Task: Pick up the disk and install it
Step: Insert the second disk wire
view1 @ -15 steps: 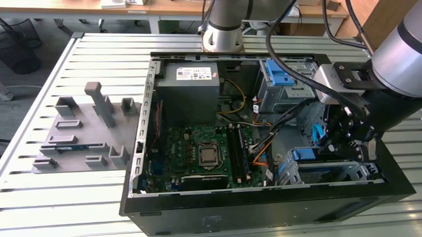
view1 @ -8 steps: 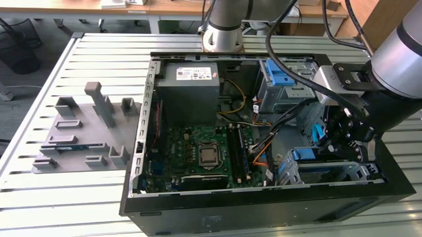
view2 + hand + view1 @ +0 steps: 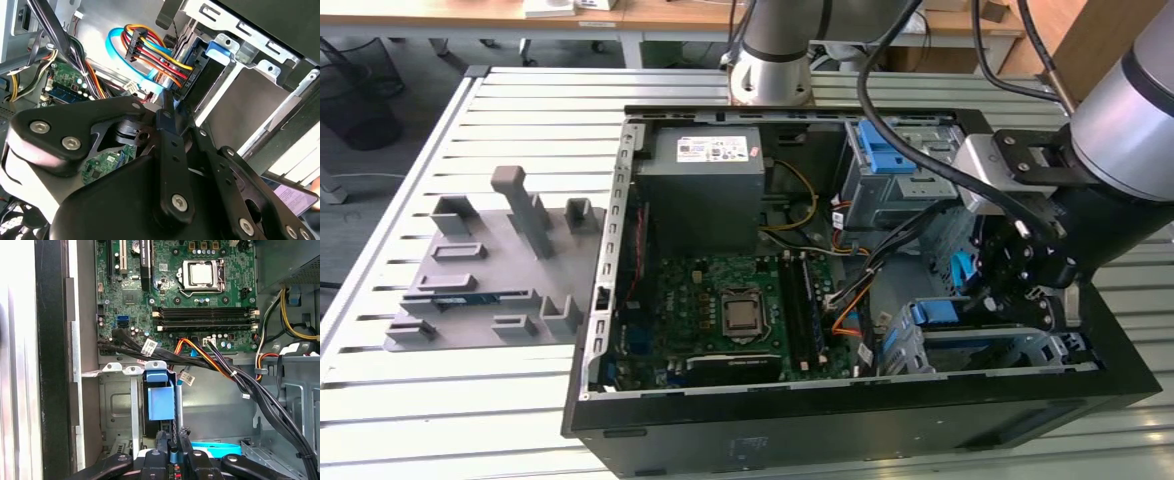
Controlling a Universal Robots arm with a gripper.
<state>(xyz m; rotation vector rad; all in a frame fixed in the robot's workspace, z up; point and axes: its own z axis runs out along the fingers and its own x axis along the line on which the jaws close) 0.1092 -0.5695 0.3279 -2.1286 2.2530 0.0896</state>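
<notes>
no legible print, power supply label (image 3: 711, 150) unreadable

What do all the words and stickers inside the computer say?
None can be read.
White label on the grey power supply box: print too small.
White tags on the black cables: blurred.
Green motherboard markings: too tiny.
Purple-and-white label: blurred.

A slatted metal table (image 3: 520, 100) carries the scene; an open black computer case (image 3: 854, 420) lies flat on it, toward the exterior view's right; a grey moulded fixture (image 3: 494, 270) with upright posts sits beside it, on the exterior view's left
</notes>
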